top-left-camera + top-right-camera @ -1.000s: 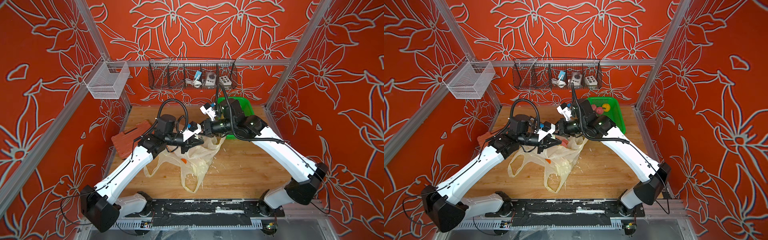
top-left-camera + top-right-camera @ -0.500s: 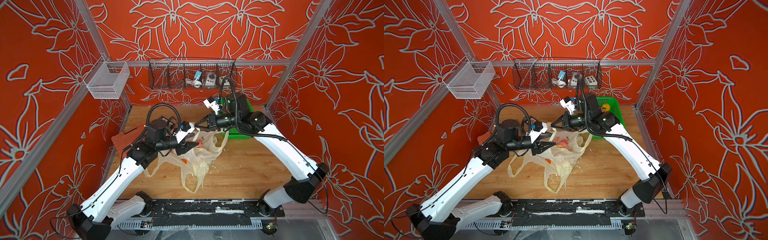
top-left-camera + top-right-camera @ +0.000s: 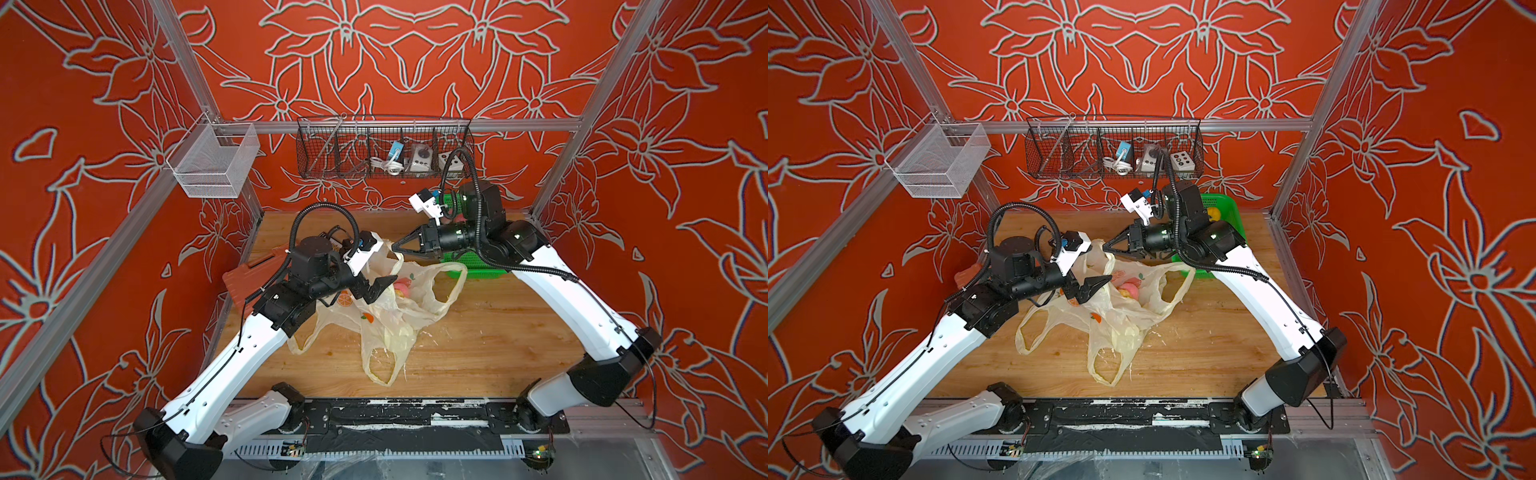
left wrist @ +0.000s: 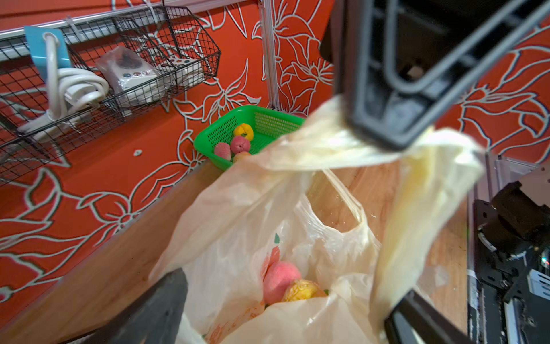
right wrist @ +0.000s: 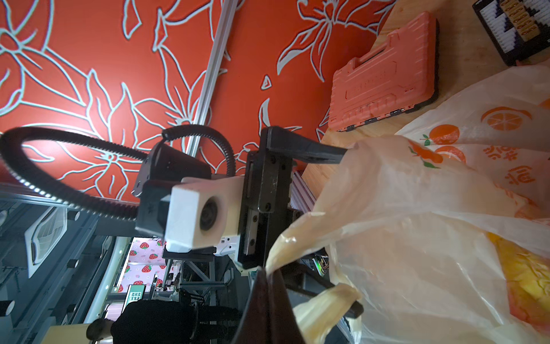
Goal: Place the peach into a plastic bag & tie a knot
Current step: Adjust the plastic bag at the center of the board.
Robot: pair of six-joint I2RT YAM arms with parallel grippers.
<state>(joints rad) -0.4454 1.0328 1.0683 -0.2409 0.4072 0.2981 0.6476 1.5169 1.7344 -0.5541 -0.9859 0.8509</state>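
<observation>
Red floral walls close round a wooden worktop (image 3: 490, 332), and the cream bag (image 3: 386, 320) sprawls at its middle in both top views. Right jaws are pressed together on one handle (image 3: 395, 260) just above centre of a top view, holding it off the wood. I judge this keeps the mouth agape and the strap ready for tying.

Left jaws stand spread just left of the bag's mouth, closed on nothing (plastic brushes them, but looks loose). The peach (image 4: 279, 280) sits inside the bag, seen through the mouth in the left wrist view, touching a yellow fruit (image 4: 302, 290). No knot shows yet; other loops (image 3: 456, 287) lie slack on the wood.

A second ago the left jaws were shut on plastic right beside the right jaws. Since then they have let go and moved back slightly toward upper left, while the right arm drew its handle toward upper right — and the peach has come into sight.
</observation>
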